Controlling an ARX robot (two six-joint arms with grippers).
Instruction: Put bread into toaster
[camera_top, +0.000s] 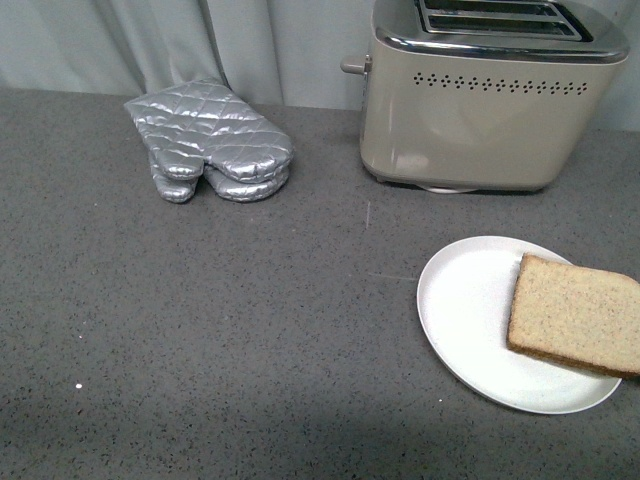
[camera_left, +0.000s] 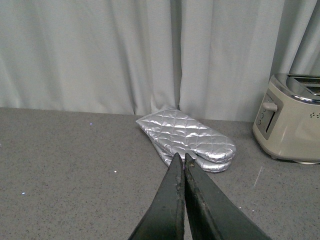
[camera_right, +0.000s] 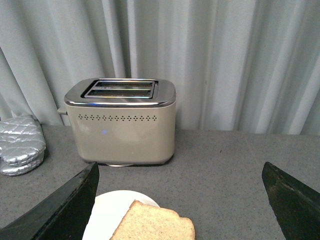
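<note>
Front view: a grey speckled counter (camera_top: 200, 330) is shown, with a single slice of wholemeal bread (camera_top: 572, 315) lying flat on the right side of a white plate (camera_top: 455, 300) at the near right. A cream two-slot toaster (camera_top: 480, 110) with a chrome top is set behind the plate, apart from it, in front of a pale curtain (camera_top: 150, 40). A pair of silver quilted oven mitts (camera_top: 210, 150) is stacked to the left of the toaster, well apart from it. Neither arm is seen here. In the left wrist view the left hand (camera_left: 181, 159) is clenched, its two dark fingers pressed together with nothing between them, and it is pointed toward the mitts. In the right wrist view the right hand (camera_right: 180, 170) is spread wide and empty, with the bread and plate below it and the toaster straight ahead; no bread is seen in either slot. The task is judged to be at its very start: the bread has not been grasped or lifted. Everything is left to be done: the slice must be gripped, carried over the toaster, turned on edge and lowered into a slot.
</note>
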